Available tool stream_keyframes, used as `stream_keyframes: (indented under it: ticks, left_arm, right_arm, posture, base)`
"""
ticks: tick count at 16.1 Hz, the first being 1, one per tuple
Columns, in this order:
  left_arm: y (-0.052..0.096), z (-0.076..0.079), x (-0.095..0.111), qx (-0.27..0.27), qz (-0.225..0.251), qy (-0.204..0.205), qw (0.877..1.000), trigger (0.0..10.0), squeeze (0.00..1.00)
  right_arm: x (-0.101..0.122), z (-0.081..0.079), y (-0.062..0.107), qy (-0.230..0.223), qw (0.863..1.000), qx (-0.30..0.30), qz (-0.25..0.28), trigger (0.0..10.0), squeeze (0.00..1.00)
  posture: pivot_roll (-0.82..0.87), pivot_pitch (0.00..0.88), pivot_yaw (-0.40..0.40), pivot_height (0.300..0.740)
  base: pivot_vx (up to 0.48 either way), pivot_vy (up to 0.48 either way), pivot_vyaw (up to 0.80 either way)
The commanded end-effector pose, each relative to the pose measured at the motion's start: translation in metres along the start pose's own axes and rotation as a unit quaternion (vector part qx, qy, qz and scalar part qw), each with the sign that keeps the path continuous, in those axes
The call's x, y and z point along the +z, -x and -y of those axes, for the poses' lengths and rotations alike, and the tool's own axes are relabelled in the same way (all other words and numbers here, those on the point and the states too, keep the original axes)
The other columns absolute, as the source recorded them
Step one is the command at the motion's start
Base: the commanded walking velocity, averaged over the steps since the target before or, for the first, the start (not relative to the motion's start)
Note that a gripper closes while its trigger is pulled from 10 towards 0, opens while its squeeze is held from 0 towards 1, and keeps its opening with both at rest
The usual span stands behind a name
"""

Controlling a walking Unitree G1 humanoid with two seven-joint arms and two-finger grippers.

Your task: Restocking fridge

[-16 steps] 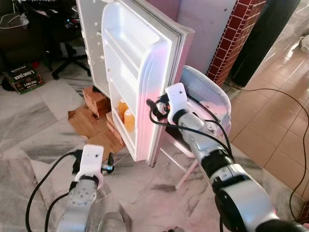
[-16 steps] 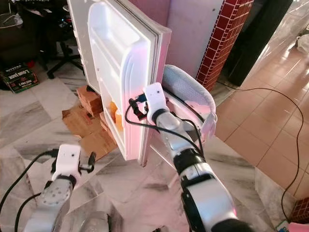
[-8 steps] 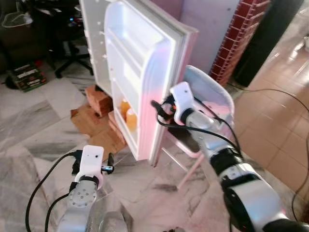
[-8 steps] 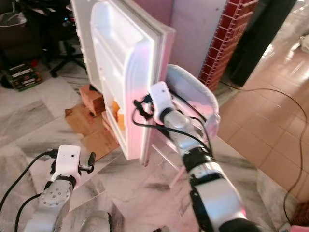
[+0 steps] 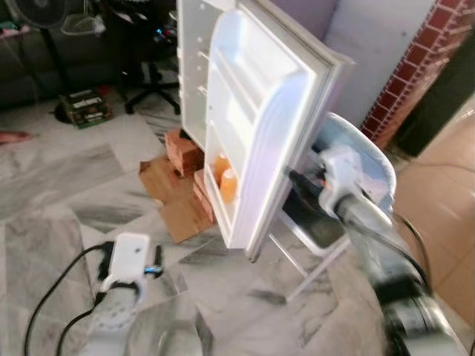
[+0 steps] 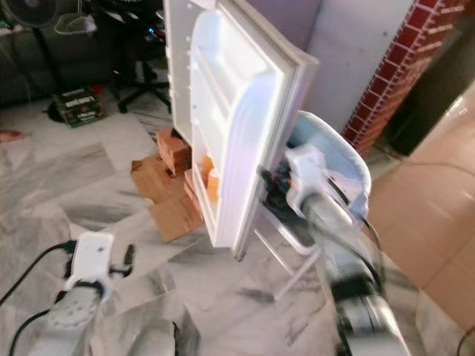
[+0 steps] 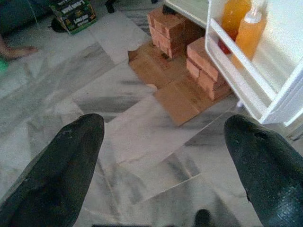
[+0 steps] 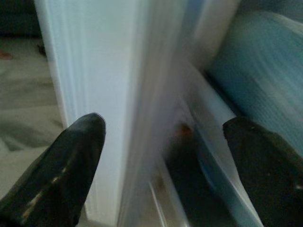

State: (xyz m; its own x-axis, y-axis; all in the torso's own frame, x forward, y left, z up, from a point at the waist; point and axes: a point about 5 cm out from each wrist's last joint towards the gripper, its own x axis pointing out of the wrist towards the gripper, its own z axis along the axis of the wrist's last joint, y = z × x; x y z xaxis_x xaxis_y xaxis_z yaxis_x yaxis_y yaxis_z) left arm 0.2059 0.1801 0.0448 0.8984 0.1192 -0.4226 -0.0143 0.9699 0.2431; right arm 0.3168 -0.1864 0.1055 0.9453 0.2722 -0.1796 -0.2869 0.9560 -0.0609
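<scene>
The fridge door [image 5: 256, 119] stands open ahead of you, white inside, its outer edge toward your right arm. A pale blue chair [image 5: 364, 159] sits just behind that edge. Your right gripper [image 8: 161, 156] is at the door's edge, fingers spread wide, door edge between them. Your left gripper [image 7: 165, 161] hovers low over the marble floor [image 5: 59, 208], fingers wide apart, holding nothing. 2 orange bottles [image 7: 244, 26] stand in the door's bottom shelf; no label reads. Bricks [image 7: 168, 23] lie below.
</scene>
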Motion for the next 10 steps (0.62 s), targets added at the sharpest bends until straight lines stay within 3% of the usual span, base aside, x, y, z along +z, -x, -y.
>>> stream_keyframes:
  ticks: [1,4,6,7,10]
  left_arm:
    - [-0.001,0.006,0.010,-0.013,0.019,0.002,1.000,10.0,0.00]
    - [-0.003,0.004,0.015,-0.014,0.034,0.006,0.999,10.0,0.00]
    - [-0.005,0.004,0.016,-0.015,0.033,0.007,0.999,10.0,0.00]
    - [-0.005,0.004,0.017,-0.016,0.033,0.005,0.999,10.0,0.00]
    - [-0.006,0.006,0.018,-0.013,0.036,0.006,0.999,10.0,0.00]
  right_arm:
    - [0.015,0.001,0.007,-0.003,0.999,-0.013,0.035,10.0,0.00]
    - [-0.002,-0.002,0.034,-0.024,0.998,-0.047,0.041,10.0,0.00]
    - [-0.005,0.002,0.036,-0.018,0.997,-0.074,0.015,10.0,0.00]
    - [-0.003,0.003,0.032,-0.019,0.996,-0.086,0.015,10.0,0.00]
    - [0.034,-0.011,-0.001,-0.030,0.992,-0.105,0.068,10.0,0.00]
  posture:
    - [0.21,0.065,-0.054,0.740]
    - [0.19,0.060,-0.037,0.740]
    - [0.19,0.057,-0.038,0.740]
    - [0.19,0.059,-0.038,0.740]
    - [0.22,0.054,-0.048,0.740]
  base:
    - [0.000,0.000,0.00]
    - [0.000,0.000,0.00]
    - [0.000,0.000,0.00]
    - [0.000,0.000,0.00]
    - [0.000,0.000,0.00]
